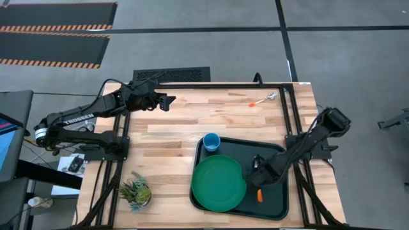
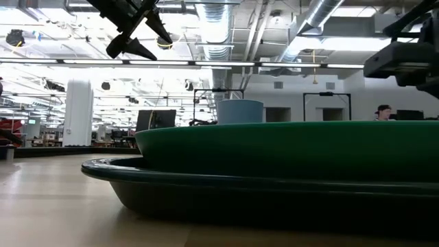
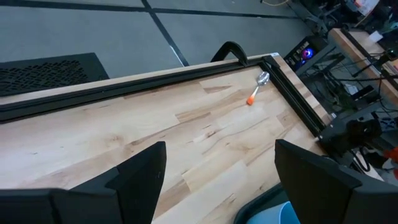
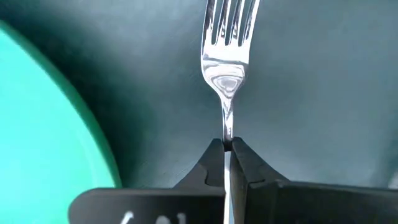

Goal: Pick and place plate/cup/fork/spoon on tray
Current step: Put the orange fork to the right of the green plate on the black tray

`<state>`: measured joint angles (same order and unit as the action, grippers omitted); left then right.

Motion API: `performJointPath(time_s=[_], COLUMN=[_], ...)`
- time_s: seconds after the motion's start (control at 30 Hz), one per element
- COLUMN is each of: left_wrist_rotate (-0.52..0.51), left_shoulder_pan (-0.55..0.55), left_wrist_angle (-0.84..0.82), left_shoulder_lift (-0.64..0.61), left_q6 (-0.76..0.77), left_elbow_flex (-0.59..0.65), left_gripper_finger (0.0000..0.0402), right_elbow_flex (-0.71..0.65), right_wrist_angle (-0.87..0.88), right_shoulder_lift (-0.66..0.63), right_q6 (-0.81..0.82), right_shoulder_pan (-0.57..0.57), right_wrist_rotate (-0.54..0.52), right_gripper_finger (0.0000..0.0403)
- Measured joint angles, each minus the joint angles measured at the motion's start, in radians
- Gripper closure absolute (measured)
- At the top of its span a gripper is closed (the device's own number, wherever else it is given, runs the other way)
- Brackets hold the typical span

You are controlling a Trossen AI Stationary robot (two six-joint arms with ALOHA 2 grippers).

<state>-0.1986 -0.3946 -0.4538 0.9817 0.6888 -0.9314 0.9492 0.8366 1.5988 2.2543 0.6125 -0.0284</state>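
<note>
The dark tray lies at the table's near right. The green plate lies in its left half, and the blue cup stands in its far left corner. My right gripper is low over the tray, right of the plate, shut on the fork. The fork's orange handle sticks out toward the near edge. The spoon lies flat on the wood at the far right. My left gripper hangs open and empty above the table's far left; it also shows in the low view. My right gripper pinches the fork's thin metal neck, just behind the tines, between its two fingertips. The fingers point almost straight down. The tines point away over the tray floor. I cannot tell whether the fork rests on the tray.
A small potted plant stands at the table's near left. A black frame rail runs along the far edge and down the right side. Bare wood lies between the arms.
</note>
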Motion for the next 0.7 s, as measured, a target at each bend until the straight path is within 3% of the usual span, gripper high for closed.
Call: performJointPath(time_s=[0.4, 0.7], left_wrist_rotate=[0.007, 0.008], left_shoulder_pan=[0.0, 0.0], left_wrist_angle=[-0.003, -0.002], left_shoulder_lift=[0.0, 0.0], left_q6=[0.001, -0.015], left_elbow_flex=[0.0, 0.0], left_gripper_finger=[0.0117, 0.0117], right_elbow_flex=[0.176, 0.197], right_wrist_angle=[0.01, 0.047], right_shoulder_lift=[0.252, 0.261], right_q6=[-0.003, -0.003], right_shoulder_pan=[0.0, -0.014], right_wrist_rotate=[0.029, 0.037], right_gripper_finger=[0.0392, 0.038])
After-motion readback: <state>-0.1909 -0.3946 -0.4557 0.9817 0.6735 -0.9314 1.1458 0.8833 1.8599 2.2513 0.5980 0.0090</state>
